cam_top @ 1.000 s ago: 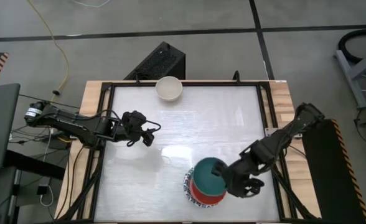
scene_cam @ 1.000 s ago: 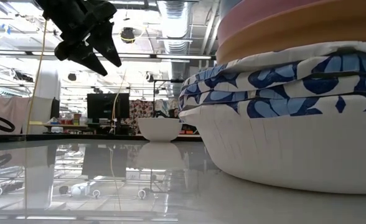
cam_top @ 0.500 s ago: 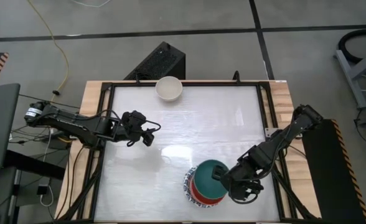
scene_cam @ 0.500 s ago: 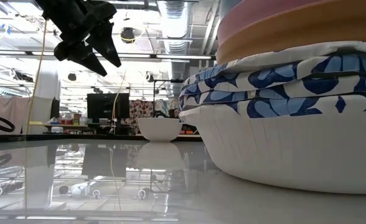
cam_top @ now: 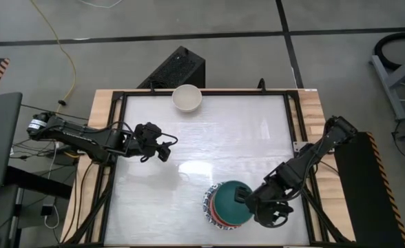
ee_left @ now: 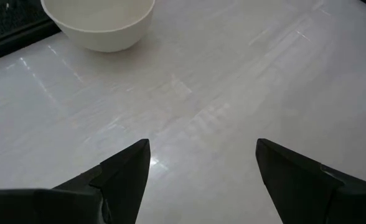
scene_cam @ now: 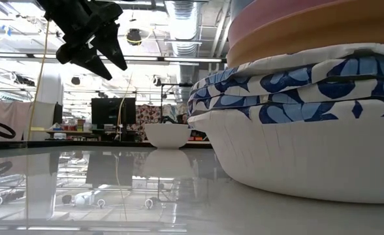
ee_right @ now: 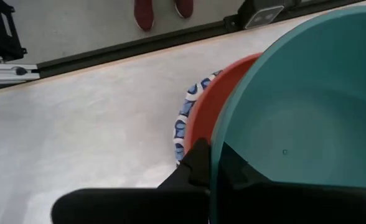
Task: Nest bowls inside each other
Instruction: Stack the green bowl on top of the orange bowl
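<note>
My right gripper (cam_top: 242, 198) is pinched shut on the rim of the dark green bowl (cam_top: 232, 201), one finger inside the rim and one outside in the right wrist view, at the near-right part of the table (cam_top: 257, 131). The green bowl (ee_right: 307, 118) sits on top of the stack (cam_top: 220, 207), with the red bowl (ee_right: 211, 106) right under it and a blue-and-white patterned bowl (ee_right: 186, 118) showing at the stack's edge. Low view gives the stack's side only: pink bowl (scene_cam: 290, 26) above orange bowl (scene_cam: 322, 42), then patterned bowls (scene_cam: 290, 85), white ribbed base touching the table. Can't tell from here if the green bowl is fully seated. Cream-white bowl (cam_top: 187, 98) stands alone, upright, at the far edge of the table, well apart from the stack. My left gripper (cam_top: 162, 150) hovers over the left side of the table, fingers (ee_left: 117, 177) spread wide, holding nothing, with the cream-white bowl (ee_left: 98, 22) ahead of it.
</note>
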{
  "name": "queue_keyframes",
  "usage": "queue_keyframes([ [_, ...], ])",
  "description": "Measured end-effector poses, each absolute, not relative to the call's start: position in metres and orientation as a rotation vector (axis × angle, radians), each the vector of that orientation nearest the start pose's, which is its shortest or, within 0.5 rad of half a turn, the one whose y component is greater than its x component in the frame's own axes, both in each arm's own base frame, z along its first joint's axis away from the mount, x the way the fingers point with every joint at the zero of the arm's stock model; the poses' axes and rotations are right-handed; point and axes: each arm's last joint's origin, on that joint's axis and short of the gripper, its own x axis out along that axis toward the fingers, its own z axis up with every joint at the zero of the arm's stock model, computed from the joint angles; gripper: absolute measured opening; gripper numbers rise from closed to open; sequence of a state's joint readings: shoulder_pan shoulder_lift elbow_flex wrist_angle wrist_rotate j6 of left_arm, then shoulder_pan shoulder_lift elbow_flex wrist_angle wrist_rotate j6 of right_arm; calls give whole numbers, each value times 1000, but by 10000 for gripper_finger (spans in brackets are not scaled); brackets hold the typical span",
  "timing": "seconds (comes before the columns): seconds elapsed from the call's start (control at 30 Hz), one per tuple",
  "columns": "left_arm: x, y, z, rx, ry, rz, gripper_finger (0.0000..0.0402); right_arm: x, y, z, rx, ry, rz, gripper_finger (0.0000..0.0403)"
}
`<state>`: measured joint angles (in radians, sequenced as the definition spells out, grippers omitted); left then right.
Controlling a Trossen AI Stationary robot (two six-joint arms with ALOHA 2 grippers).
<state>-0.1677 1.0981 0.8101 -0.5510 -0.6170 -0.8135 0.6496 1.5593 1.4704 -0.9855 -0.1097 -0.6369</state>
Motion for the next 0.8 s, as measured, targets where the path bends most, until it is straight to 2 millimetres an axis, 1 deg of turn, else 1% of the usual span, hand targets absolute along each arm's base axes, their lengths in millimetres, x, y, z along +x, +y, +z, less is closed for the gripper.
queue_keyframes([
  [0.13,213,-19,258,-438,552,701,281,247,191,318,-840,817,1010,9],
  [0.27,213,-19,259,-439,552,701,281,248,192,310,-835,820,1022,9],
  [0.57,213,-19,258,-446,549,704,281,257,198,296,-843,849,1019,10],
  [0.8,212,-19,258,-445,552,705,281,257,199,295,-837,849,1028,11],
])
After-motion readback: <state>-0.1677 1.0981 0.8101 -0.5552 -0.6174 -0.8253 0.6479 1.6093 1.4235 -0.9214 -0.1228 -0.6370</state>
